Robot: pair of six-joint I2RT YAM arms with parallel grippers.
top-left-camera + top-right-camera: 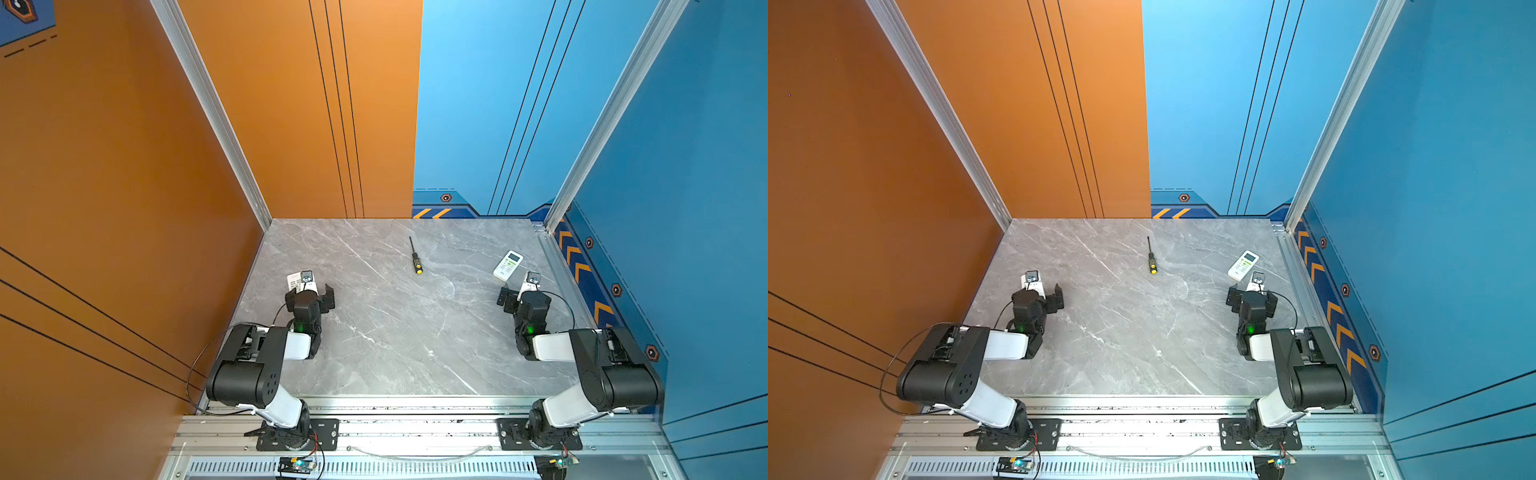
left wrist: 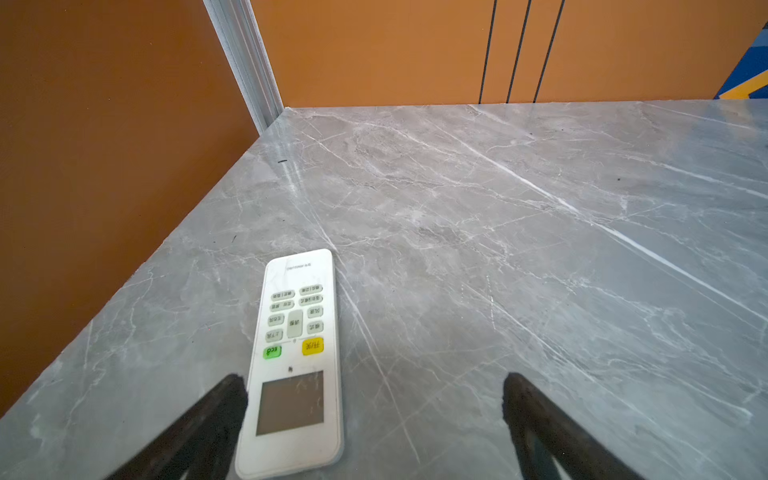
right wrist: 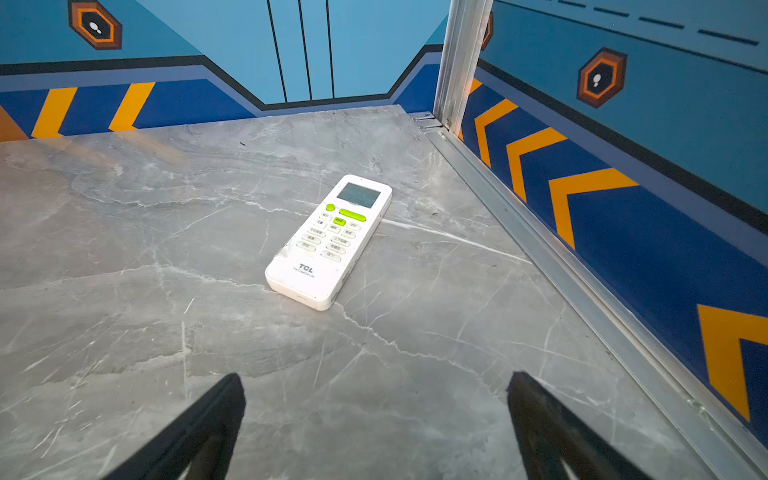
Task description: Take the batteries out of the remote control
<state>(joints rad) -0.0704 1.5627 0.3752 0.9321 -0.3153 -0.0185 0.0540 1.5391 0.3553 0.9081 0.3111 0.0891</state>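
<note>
Batteries: none on show from where I stand. Both remotes lie keys-up on the grey table [image 1: 395,332], so the battery bays face down and, I judge, are not yet emptied. The slim remote [image 2: 295,361] with the yellow key sits at the left gripper [image 2: 374,382], near the orange wall. Its screen end lies below the open jaws, nearer one finger [image 2: 216,415], but not in contact. The TCL remote [image 3: 330,241] lies ahead of the right gripper [image 3: 374,382], apart from it, near the aluminium rail [image 3: 540,232] by the blue wall. Both claws stand spread wide and hold nothing. A screwdriver [image 1: 415,262] rests towards the back of the table, well apart from both arms.

Step in hand, as I read it: take hold of a remote and turn it over.
1. Centre the jaws across the body's narrow width before closing; the left claw sits offset to one side.
2. Grip near mid-length, clear of the end where the cover will likely slide off.
3. Lift only enough to clear the table, roll the wrist, set the body down back-up.
4. Steady it with one arm — the other works the cover.

Caution: smooth plastic may skate on the polished stone if pushed rather than gripped.
</note>
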